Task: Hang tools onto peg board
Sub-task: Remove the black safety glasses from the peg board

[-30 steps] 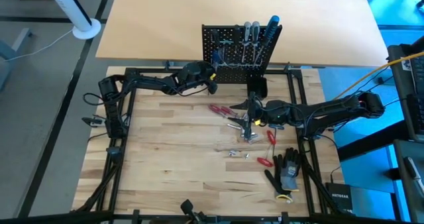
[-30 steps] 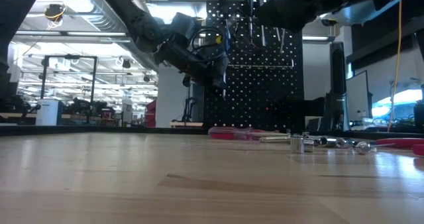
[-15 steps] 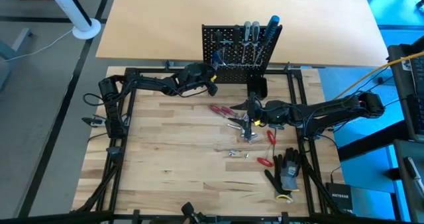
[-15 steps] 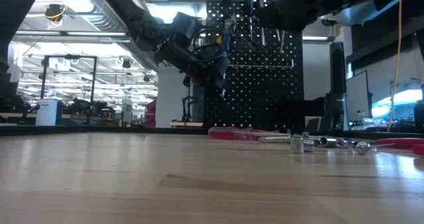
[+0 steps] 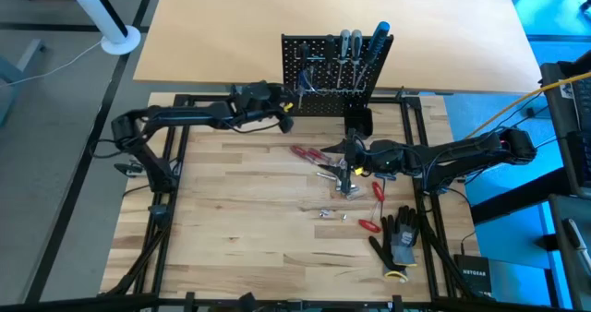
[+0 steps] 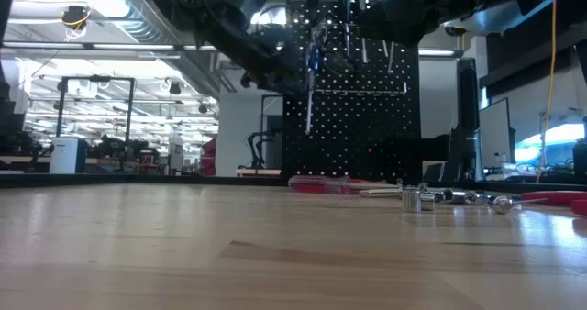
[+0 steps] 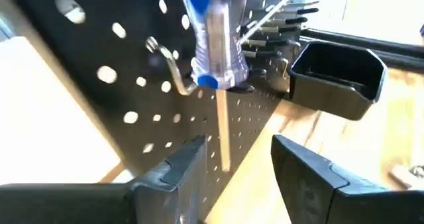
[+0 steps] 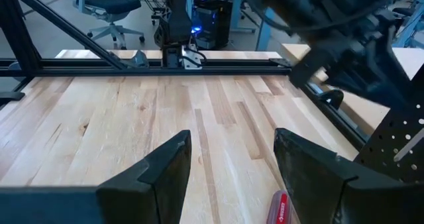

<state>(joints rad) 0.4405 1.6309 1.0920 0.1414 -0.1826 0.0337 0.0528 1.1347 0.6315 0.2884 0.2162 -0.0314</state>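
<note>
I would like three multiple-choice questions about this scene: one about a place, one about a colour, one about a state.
1. Where is the blue-handled screwdriver in front of the left gripper?
A. lying on the table
B. hanging on a hook of the peg board
C. inside the black cup

2. What colour are the screwdriver handles lying on the table near the right gripper?
A. red
B. green
C. yellow

3. How do the left gripper's fingers stand?
A. shut on the screwdriver
B. open, clear of the screwdriver
C. shut on a glove

Answers:
1 B: its collar sits on a metal hook.
2 A: red handles show in the high view.
3 B: both fingers stand apart below the shaft.
</note>
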